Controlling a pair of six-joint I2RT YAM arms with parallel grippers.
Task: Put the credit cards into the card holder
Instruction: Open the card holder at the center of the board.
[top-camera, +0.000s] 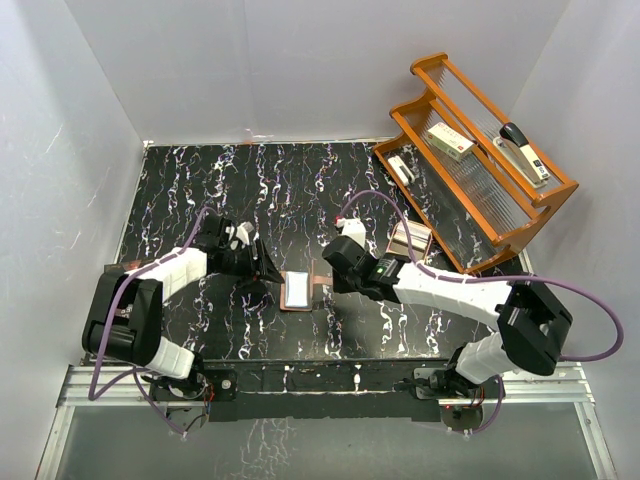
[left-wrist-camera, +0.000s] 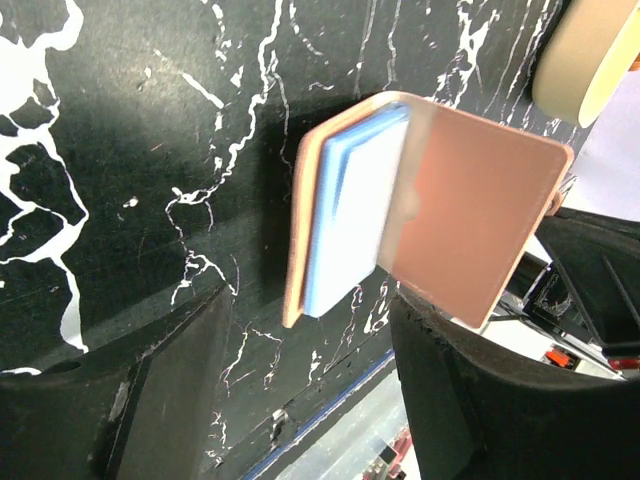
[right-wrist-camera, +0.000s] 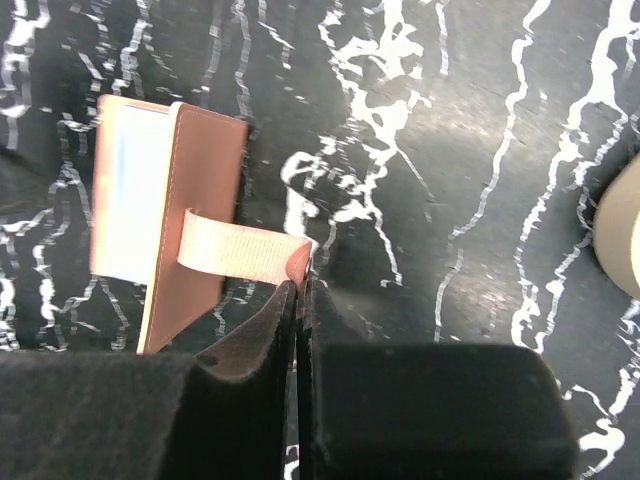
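Observation:
The reddish-brown card holder (top-camera: 300, 289) lies open on the black marbled table, between the two grippers. A light blue-white credit card (left-wrist-camera: 355, 215) sits inside it, also showing in the right wrist view (right-wrist-camera: 130, 195). I cannot make out the orange-gold card. My right gripper (right-wrist-camera: 302, 283) is shut on the holder's snap tab (right-wrist-camera: 240, 250) and holds the cover flap (left-wrist-camera: 470, 210) lifted off the card. In the top view the right gripper (top-camera: 323, 279) is at the holder's right edge. My left gripper (left-wrist-camera: 310, 395) is open and empty, just left of the holder (top-camera: 263, 270).
An orange wooden rack (top-camera: 480, 215) stands at the back right with a stapler (top-camera: 525, 152) and a small box (top-camera: 450, 142). A tan rounded dish edge (left-wrist-camera: 585, 60) lies beyond the holder and also shows at the right of the right wrist view (right-wrist-camera: 622, 230).

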